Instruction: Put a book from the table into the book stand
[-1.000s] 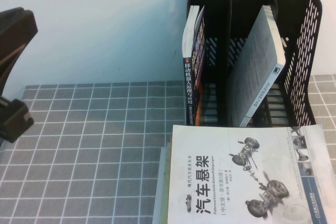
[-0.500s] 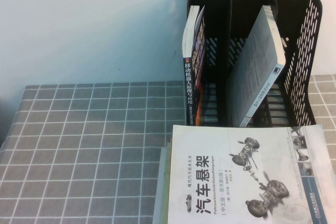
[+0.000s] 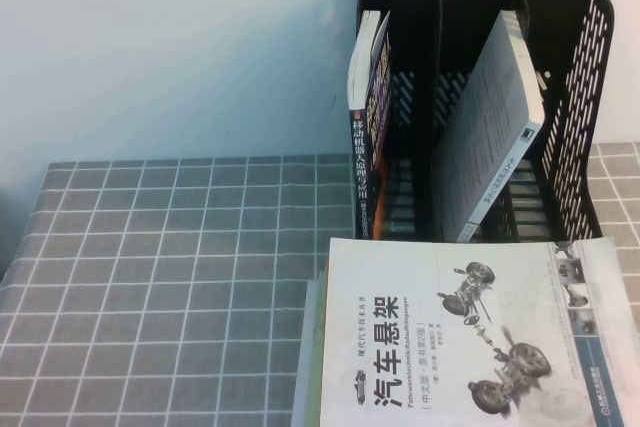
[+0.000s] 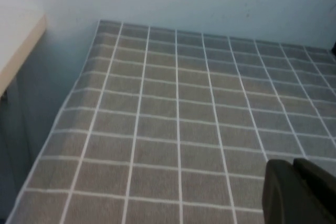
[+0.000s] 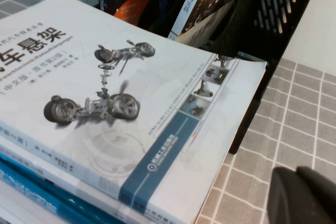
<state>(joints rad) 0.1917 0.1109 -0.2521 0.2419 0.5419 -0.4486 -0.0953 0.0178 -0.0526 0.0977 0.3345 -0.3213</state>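
Observation:
A white book with a car-suspension drawing lies on top of a stack at the front right of the table; it also shows in the right wrist view. The black book stand stands behind it against the wall. It holds a dark upright book in its left slot and a white book leaning in the middle. Neither gripper shows in the high view. My left gripper hangs shut and empty over bare cloth at the left. My right gripper is shut and empty, beside the stack's right edge.
A grey checked cloth covers the table. A pale wall runs behind it. The table's left edge drops off beside a light wooden surface. Lower books of the stack are blue and white.
The left arm, seen at the high view's left edge a second ago, has withdrawn out of that view. The books and stand have not moved.

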